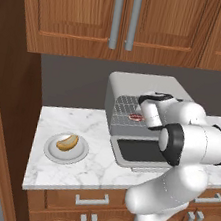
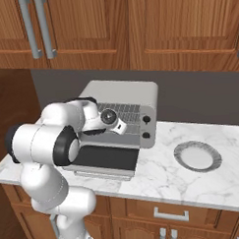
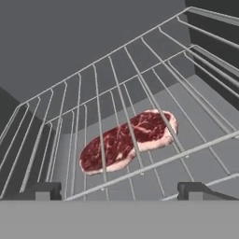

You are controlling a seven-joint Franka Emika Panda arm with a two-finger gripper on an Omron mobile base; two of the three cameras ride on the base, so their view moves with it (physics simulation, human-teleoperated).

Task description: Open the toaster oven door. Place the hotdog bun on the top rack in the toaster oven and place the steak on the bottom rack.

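Note:
The toaster oven (image 1: 141, 87) stands on the counter with its door (image 1: 139, 150) folded down flat in front. Inside lies the steak (image 3: 128, 140), red with pale fat, seen through the wires of the top rack (image 3: 186, 154), so it rests on the lower shelf. From the left base view the steak (image 1: 136, 118) shows in the oven mouth. My gripper (image 3: 121, 193) is open just in front of the racks, holding nothing, its fingertips (image 3: 42, 190) wide apart. The hotdog bun (image 1: 67, 142) sits on a grey plate (image 1: 77, 157) left of the oven.
An empty grey plate (image 2: 212, 161) lies on the marble counter (image 2: 163, 173) right of the oven. Two dark knobs (image 2: 146, 119) sit on the oven's right front. Wooden cabinets (image 1: 122, 18) hang overhead, and a wooden side panel (image 1: 0, 115) bounds the counter's left end.

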